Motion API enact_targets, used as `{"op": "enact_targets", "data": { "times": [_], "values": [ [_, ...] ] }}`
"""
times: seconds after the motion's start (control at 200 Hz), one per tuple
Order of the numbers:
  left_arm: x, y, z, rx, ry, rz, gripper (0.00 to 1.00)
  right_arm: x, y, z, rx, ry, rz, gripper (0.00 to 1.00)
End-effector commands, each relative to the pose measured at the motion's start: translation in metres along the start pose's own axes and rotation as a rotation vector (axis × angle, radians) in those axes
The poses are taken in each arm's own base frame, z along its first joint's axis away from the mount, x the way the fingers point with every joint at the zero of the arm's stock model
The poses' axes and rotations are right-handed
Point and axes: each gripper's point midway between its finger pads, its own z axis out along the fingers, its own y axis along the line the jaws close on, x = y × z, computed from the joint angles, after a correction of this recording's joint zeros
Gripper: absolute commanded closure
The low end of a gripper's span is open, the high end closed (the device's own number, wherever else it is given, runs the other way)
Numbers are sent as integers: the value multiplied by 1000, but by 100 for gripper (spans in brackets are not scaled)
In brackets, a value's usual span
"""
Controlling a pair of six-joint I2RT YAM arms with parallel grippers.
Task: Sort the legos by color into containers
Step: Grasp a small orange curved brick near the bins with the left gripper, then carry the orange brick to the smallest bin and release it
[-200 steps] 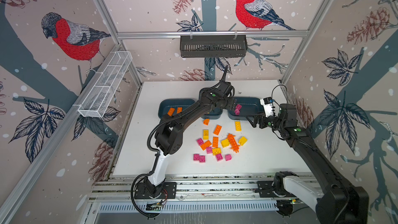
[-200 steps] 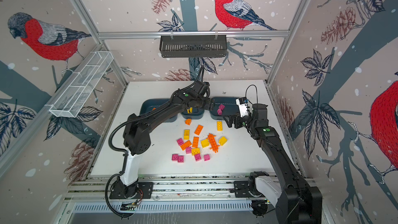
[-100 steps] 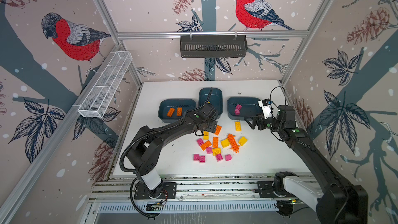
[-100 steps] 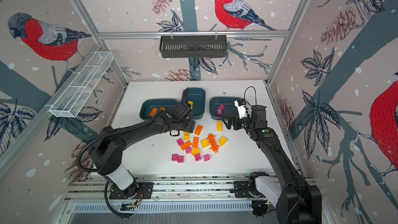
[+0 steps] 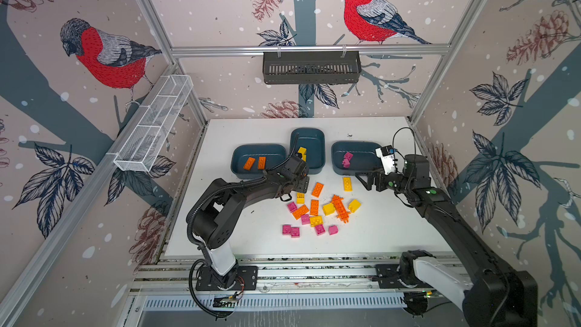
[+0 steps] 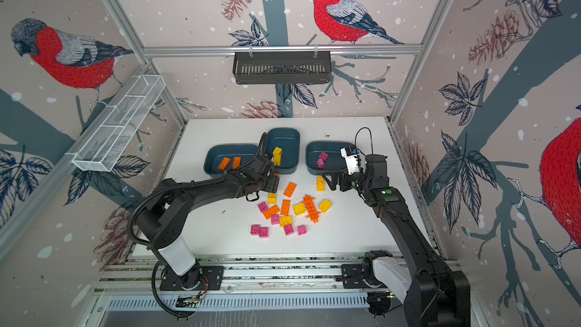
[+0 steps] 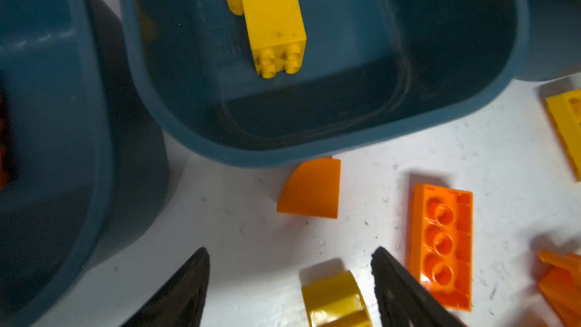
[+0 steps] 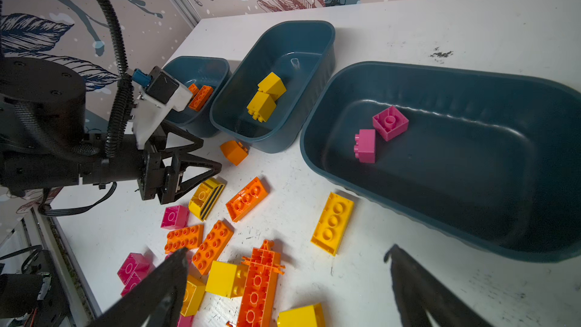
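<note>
Three teal containers stand in a row. The left one (image 5: 240, 155) holds two orange legos (image 5: 250, 163). The middle one (image 5: 312, 139) holds yellow bricks (image 7: 273, 23), the right one (image 5: 364, 154) two pink bricks (image 8: 390, 122). Loose legos (image 5: 314, 207) lie in front, among them a long spiky orange piece (image 8: 259, 281). My left gripper (image 7: 291, 249) is open, low over the pile's far edge. A rounded yellow brick (image 7: 334, 297) lies between its fingers, untouched. My right gripper (image 8: 287, 250) is open and empty, beside a yellow oblong brick (image 8: 333, 223).
An orange curved brick (image 7: 311, 188) leans at the middle tub's near wall. An orange plate (image 7: 441, 243) lies just outside my left gripper's finger. A black slotted basket (image 5: 311, 67) and a white mesh tray (image 5: 154, 127) hang on the walls.
My left arm has pulled back from over the middle tub and come down to the pile's far edge. The right arm has barely moved.
</note>
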Motion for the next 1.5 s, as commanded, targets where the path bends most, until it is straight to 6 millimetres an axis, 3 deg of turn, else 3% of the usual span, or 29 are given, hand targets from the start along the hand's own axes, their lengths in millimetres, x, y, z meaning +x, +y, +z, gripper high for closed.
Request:
{"op": "enact_targets", "data": {
  "times": [0.0, 0.26, 0.665, 0.761, 0.921, 0.936, 1.021, 1.281, 1.306, 1.496],
  "values": [
    [-17, -4, 9, 25, -66, 23, 20, -4, -1, -1, 8, -19, -9, 0],
    [-19, -12, 25, 58, -75, 45, 27, -2, 0, 1, 7, -12, -5, 1],
    [-19, -17, 32, 80, -84, 42, 60, -1, 1, 4, 5, -2, -7, 0],
    [-17, -15, 26, 79, -82, 45, 62, -1, 2, 4, 6, -1, -9, 1],
    [-15, -15, 10, 90, -61, 44, 62, -2, 3, 5, 2, -6, -9, 1],
    [-6, -12, 10, 86, -42, 43, 62, -2, 3, 5, 2, -6, -9, 1],
    [2, -11, -2, 91, -20, 37, 62, -3, 3, 5, 0, -8, -10, 1],
    [3, -4, -59, 87, 37, 33, 63, -3, 5, 8, -12, -6, -11, 0],
    [-11, -4, -69, 83, 11, 33, 63, -2, 5, 8, -12, -4, -10, 0],
    [-42, 36, -103, -58, -14, 33, 63, -5, 6, 10, -15, -9, -13, 1]
  ]
}}
